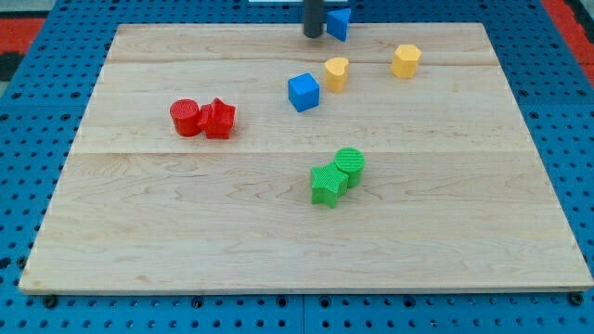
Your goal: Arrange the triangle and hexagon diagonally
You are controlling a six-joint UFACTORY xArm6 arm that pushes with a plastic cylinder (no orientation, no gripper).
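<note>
My tip point(314, 35) sits at the view's top edge of the wooden board point(278, 241), and it is a bare rod end, so it grasps nothing; it stands just to the view's left of the blue triangle point(340, 22), so close that I cannot tell whether the two touch. The yellow hexagon point(406, 60) lies lower and toward the view's right of that triangle, apart from it. A second yellow block point(336, 73), rounded on one side, lies to the view's left of the hexagon, and the blue cube point(303, 92) rests just beside it, lower and further left. On the view's left part of the board, a red cylinder point(186, 118) and a red star-like block point(219, 119) sit side by side, touching. Near the middle, lower down, a green cylinder point(350, 166) and a green star-like block point(328, 184) are pressed against each other. The board rests on a blue pegboard table point(37, 130).
</note>
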